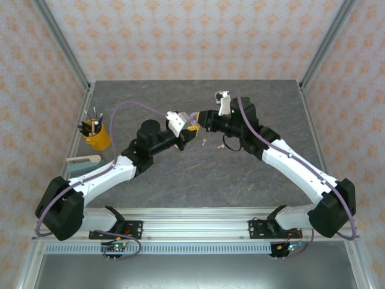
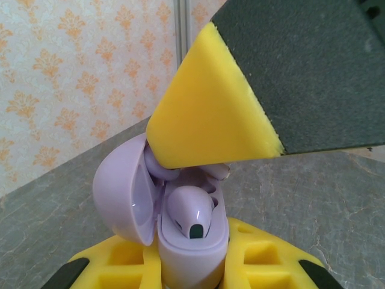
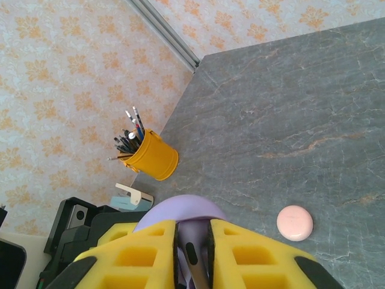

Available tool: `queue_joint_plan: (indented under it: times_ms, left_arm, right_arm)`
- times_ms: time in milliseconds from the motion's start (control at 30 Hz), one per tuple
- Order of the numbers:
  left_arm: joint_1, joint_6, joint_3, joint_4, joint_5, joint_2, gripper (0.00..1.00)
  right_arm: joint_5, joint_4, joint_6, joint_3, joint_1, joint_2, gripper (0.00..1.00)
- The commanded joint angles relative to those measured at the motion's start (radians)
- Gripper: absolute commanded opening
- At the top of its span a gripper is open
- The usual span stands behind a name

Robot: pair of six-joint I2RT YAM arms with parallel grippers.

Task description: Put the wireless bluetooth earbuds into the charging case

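A lilac charging case (image 2: 194, 256) stands open with its lid (image 2: 117, 192) swung to the left, and my left gripper (image 2: 192, 268) is shut on its base. One lilac earbud (image 2: 191, 214) sits in the case. My right gripper (image 3: 192, 256) hangs just above the case, its yellow finger (image 2: 210, 114) over the opening. It is shut on a second lilac earbud (image 3: 195, 265), stem between the pads, over the case lid (image 3: 180, 208). In the top view the two grippers (image 1: 191, 131) (image 1: 203, 118) meet at mid-table. A pale pink earbud (image 1: 205, 142) lies on the table nearby.
A shut pale pink case (image 3: 295, 223) lies on the grey table. A yellow pen cup (image 1: 98, 135) (image 3: 153, 158) stands at the left edge, with a pale blue stapler-like object (image 1: 84, 161) (image 3: 131, 197) beside it. Patterned walls and metal posts enclose the table.
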Motion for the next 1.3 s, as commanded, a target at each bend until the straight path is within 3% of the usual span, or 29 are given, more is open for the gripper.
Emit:
queue_joint_plan:
  times_ms: [0,733,1267]
  left_arm:
    - [-0.013,-0.009,0.002,0.112,0.044,-0.006,0.00]
    - [-0.013,-0.018,-0.007,0.123,0.044,0.004,0.00]
    - [-0.013,-0.043,-0.039,0.155,0.033,0.035,0.00]
  right_arm:
    - [0.030,-0.039,0.006,-0.029,-0.002,-0.002,0.20]
    - [0.001,-0.109,-0.062,-0.061,-0.002,-0.016,0.23]
    - [0.022,-0.074,-0.016,-0.135,-0.002,-0.056,0.11]
